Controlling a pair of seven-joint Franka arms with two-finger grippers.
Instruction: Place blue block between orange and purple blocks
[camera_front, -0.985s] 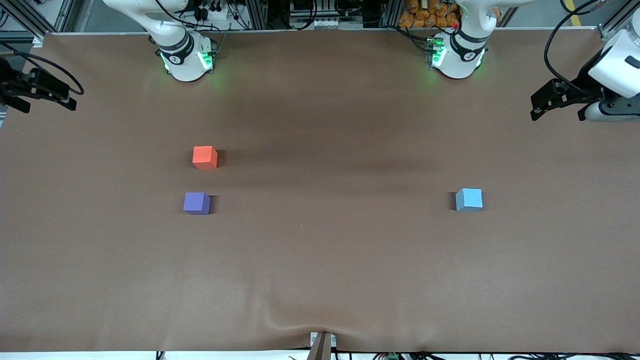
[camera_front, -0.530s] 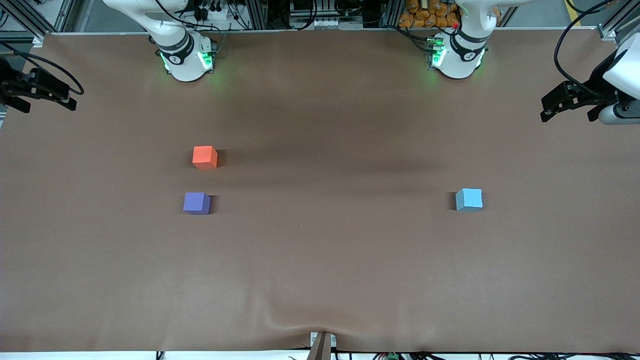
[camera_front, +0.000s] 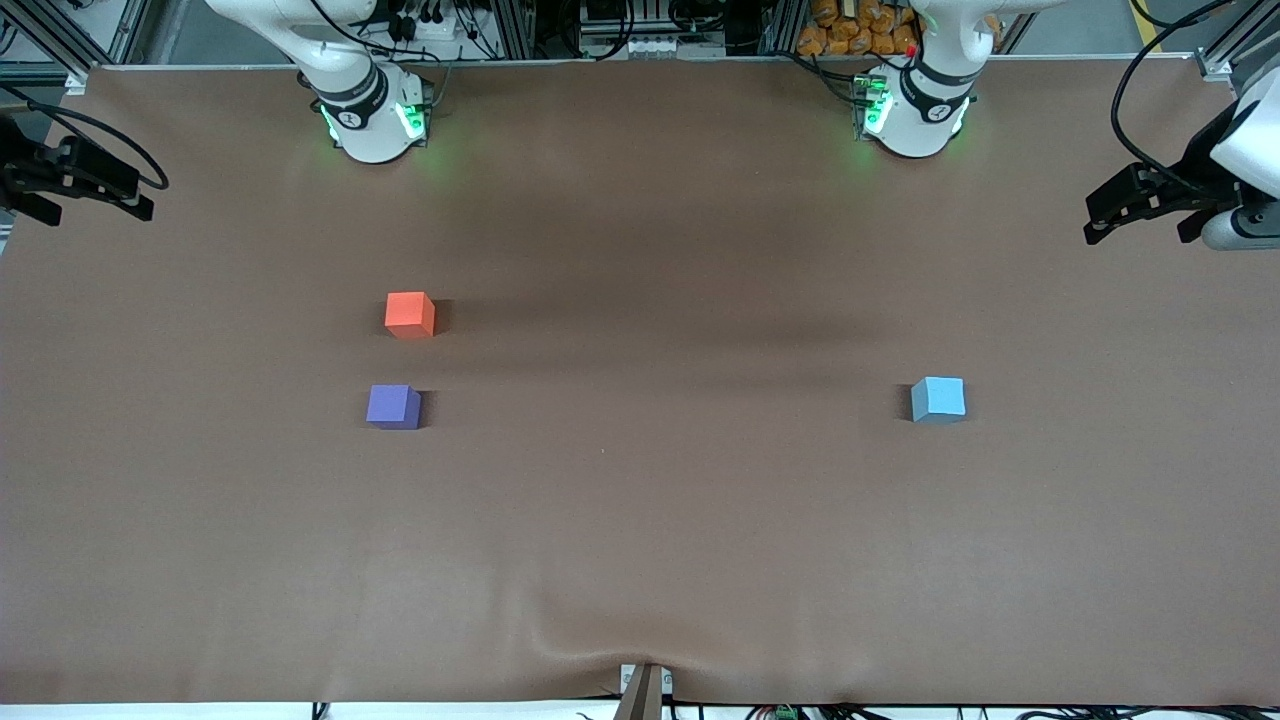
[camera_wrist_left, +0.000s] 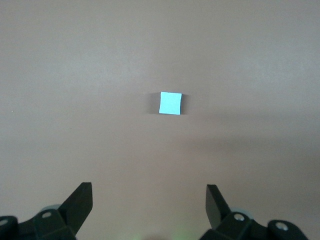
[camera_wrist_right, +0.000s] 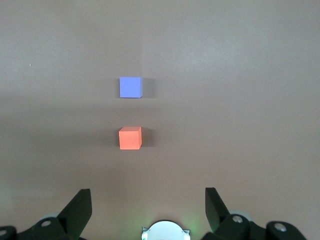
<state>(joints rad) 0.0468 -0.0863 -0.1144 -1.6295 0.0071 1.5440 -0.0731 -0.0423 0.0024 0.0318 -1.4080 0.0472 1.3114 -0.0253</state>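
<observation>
1. Bench (camera_front: 640, 560): one brown cover runs edge to edge and carries three cubes of equal size; it has a wrinkle at the middle of the edge nearest the front camera.
2. Blue block (camera_front: 938, 399): it sits flat toward the left arm's end of the bench, well apart from the other two and clear of every edge. My left wrist view shows it square-on, with nothing touching it.
3. Orange block (camera_front: 410, 314) and purple block (camera_front: 393, 406): they stand toward the right arm's end, the purple nearer the front camera, with bare bench between them. I judge that gap only slightly wider than one cube.
4. Left gripper (camera_front: 1140, 205): it hangs high over the bench on the left arm's side, fingers spread wide and holding nothing.
5. Right gripper (camera_front: 75, 180): it waits high over the bench on the right arm's side, fingers likewise wide apart and empty.
6. Handling, as a judgement: the blue block looks light, matte and rigid or slightly yielding, so slip risk is low and modest pressure should do.
7. Hold: I would take two opposite vertical faces, centred and low enough to stop it tilting, squared to the cube.
8. Caution: the tight gap calls for a straight descent, with my fingers on the faces that will not front the neighbours.
</observation>
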